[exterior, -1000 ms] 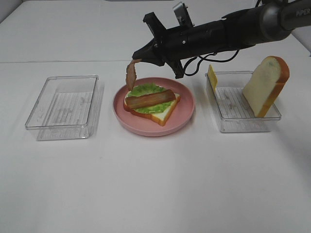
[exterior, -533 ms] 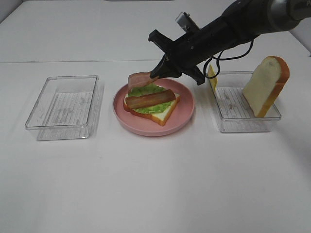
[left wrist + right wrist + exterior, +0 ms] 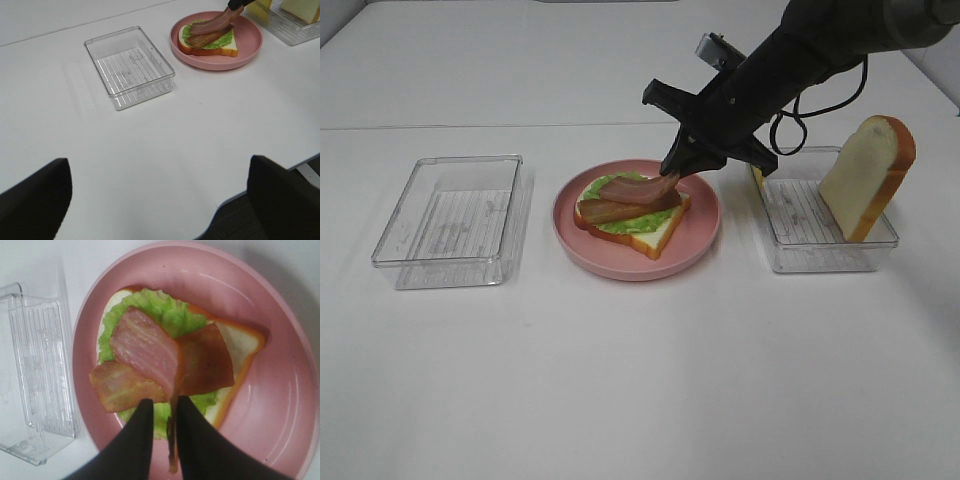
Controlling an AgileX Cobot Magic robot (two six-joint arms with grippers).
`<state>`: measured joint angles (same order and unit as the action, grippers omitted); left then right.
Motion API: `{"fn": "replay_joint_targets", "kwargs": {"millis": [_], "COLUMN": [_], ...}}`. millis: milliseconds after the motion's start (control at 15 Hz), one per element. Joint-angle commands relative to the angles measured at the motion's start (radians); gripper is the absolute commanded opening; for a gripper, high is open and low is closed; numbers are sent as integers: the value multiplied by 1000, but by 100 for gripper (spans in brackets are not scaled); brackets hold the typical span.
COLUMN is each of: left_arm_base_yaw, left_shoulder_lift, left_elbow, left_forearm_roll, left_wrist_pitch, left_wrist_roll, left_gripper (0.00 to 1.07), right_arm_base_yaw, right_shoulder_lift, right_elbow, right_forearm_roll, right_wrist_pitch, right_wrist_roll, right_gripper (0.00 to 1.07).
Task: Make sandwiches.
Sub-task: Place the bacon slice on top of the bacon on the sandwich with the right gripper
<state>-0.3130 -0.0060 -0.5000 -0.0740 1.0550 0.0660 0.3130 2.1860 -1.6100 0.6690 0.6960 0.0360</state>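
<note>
Two bacon strips (image 3: 610,211) cross on the sandwich (image 3: 655,232), which lies open on the pink plate (image 3: 700,225) at mid surface. The right hand (image 3: 672,173) pinches the upper strip (image 3: 635,186) by its end, near the plate's 1 o'clock. This strip seems light, thin and floppy, so an end grip suits it. The left hand (image 3: 160,197) stands wide open, empty.
</note>
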Motion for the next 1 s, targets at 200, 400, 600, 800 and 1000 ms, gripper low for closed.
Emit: {"fn": "replay_joint_targets", "kwargs": {"millis": [200, 400, 600, 800, 1000], "left_arm_base_yaw": [-2, -2, -2, -2, -2], "left_shoulder_lift": [-19, -19, -19, -19, -19], "left_elbow": [2, 2, 2, 2, 2], "left_forearm_roll": [-2, -2, -2, -2, -2], "left_wrist_pitch": [-9, -9, -9, -9, -9], "left_wrist_roll": [-5, -5, -5, -5, -5], "left_gripper": [90, 90, 90, 90, 90], "right_arm_base_yaw": [1, 1, 1, 1, 1], "right_shoulder_lift": [-22, -71, -142, -182, -182], "right_elbow": [-5, -7, -41, -132, -222], "right_forearm_roll": [-4, -40, -189, -420, -601], "right_wrist_pitch": [67, 114, 186, 312, 393], "right_wrist_roll": [-14, -50, -36, 56, 94], "right_gripper": [72, 72, 72, 72, 72]}}
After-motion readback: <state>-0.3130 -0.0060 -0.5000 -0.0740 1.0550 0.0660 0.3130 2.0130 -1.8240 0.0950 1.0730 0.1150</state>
